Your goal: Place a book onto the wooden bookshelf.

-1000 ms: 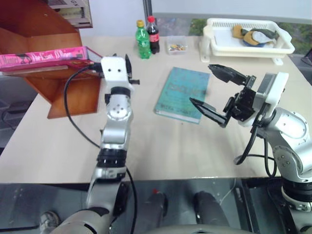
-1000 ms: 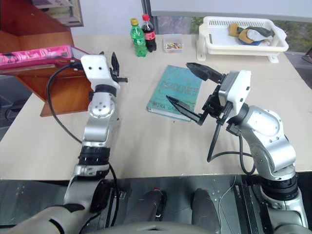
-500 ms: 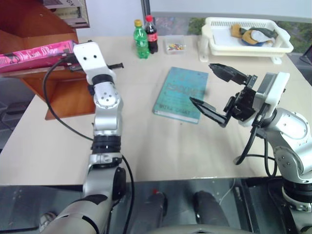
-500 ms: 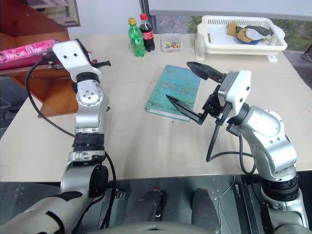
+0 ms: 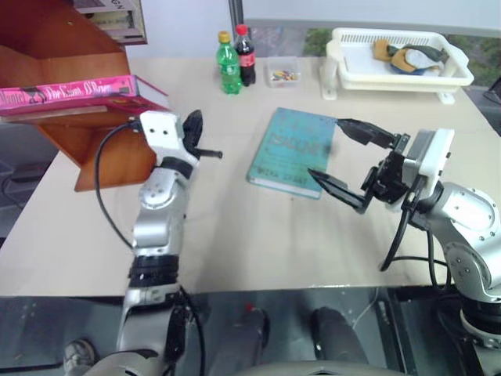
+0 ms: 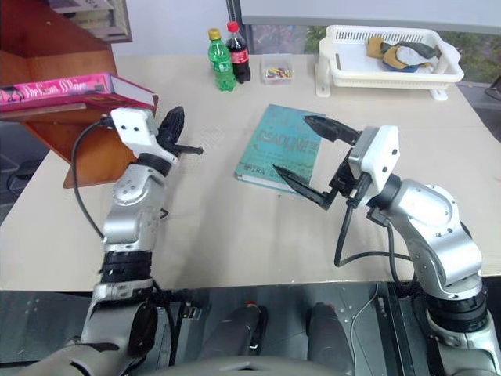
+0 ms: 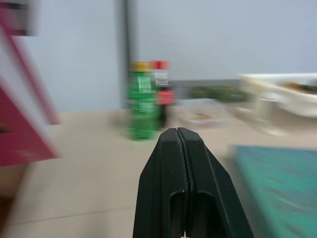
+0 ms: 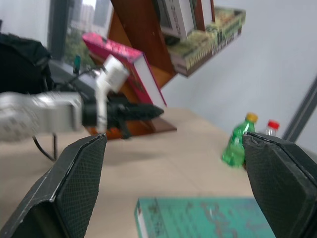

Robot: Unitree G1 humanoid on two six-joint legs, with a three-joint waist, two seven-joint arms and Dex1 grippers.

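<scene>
A pale beige desk stands before a grey wall. The book lies flat on the wooden bookshelf, long axis left-right. Left gripper closed, empty; right gripper wide open, empty.

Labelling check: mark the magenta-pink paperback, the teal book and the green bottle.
Magenta-pink paperback book [image 5: 70,92]: left eye view, spine with white text.
Teal book lying flat [image 5: 293,149]: left eye view, cover centre.
Green plastic bottle [image 5: 229,70]: left eye view, body.
</scene>
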